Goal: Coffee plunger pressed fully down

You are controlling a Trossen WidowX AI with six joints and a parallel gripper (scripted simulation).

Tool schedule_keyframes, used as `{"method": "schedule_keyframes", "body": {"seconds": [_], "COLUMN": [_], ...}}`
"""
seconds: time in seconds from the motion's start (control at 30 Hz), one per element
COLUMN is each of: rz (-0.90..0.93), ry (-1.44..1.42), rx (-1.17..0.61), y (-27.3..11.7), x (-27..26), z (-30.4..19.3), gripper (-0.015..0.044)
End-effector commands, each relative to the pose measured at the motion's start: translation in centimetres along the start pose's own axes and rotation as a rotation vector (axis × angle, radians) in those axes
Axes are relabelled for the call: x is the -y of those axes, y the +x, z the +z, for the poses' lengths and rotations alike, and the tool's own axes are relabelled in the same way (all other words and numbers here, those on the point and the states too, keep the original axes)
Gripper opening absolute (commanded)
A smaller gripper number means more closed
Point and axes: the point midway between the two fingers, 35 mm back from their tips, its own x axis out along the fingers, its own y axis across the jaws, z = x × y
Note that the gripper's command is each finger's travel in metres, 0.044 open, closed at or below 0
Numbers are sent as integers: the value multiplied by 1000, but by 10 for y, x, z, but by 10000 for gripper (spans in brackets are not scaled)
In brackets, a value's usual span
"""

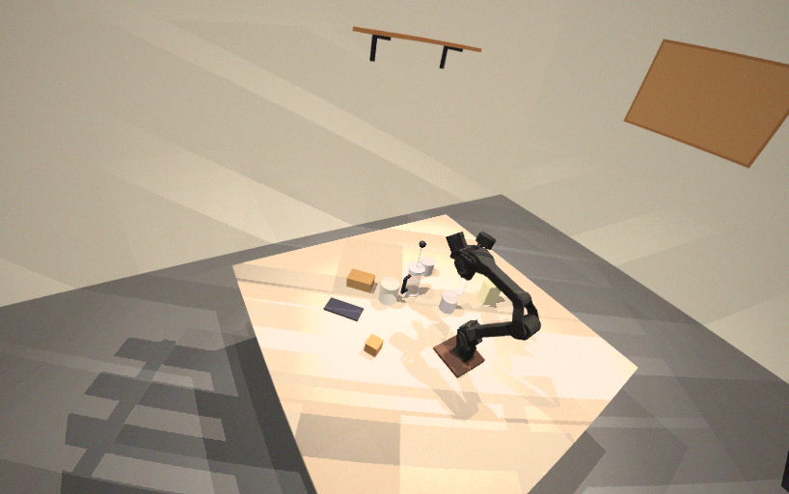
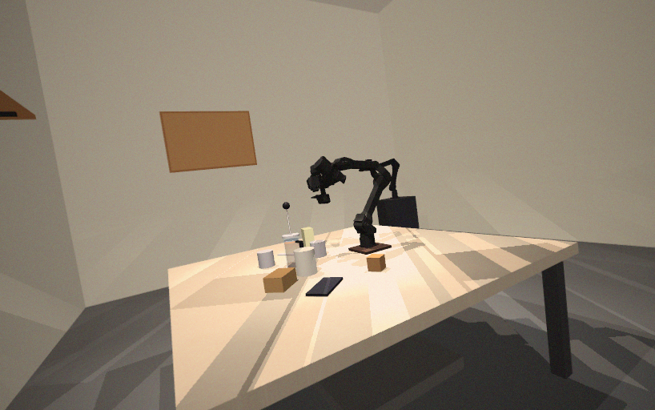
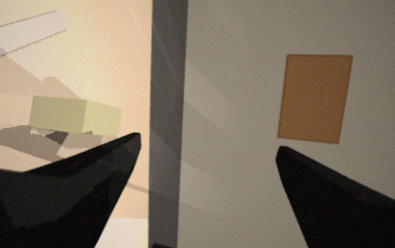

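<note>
In the exterior view, the tall white cylinder cup [image 2: 304, 261] is hiding the lower body of the glass coffee press [image 2: 291, 240].

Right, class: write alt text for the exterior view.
A black robot arm holds its open gripper in the air, to the right of a coffee press whose plunger knob is raised. Cups and blocks surround the press on a wooden table.
</note>
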Motion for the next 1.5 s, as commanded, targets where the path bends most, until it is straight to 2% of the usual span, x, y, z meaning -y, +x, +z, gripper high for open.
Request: {"method": "schedule_keyframes", "body": {"seconds": [0.0, 0.13, 0.33, 0.53, 0.7, 0.9, 1.47], "rz": [12, 165, 616, 1032, 1046, 1045, 1046], "ry": [12, 167, 570, 817, 823, 823, 823], "rx": [9, 129, 413, 610, 615, 615, 618], "y": [0, -3, -34, -82, -80, -69, -62], "x": [-1, -9, -13, 4, -8, -53, -63], "z": [2, 30, 110, 165, 165, 161, 176], "gripper": [426, 440, 440, 440, 440, 440, 440]}}
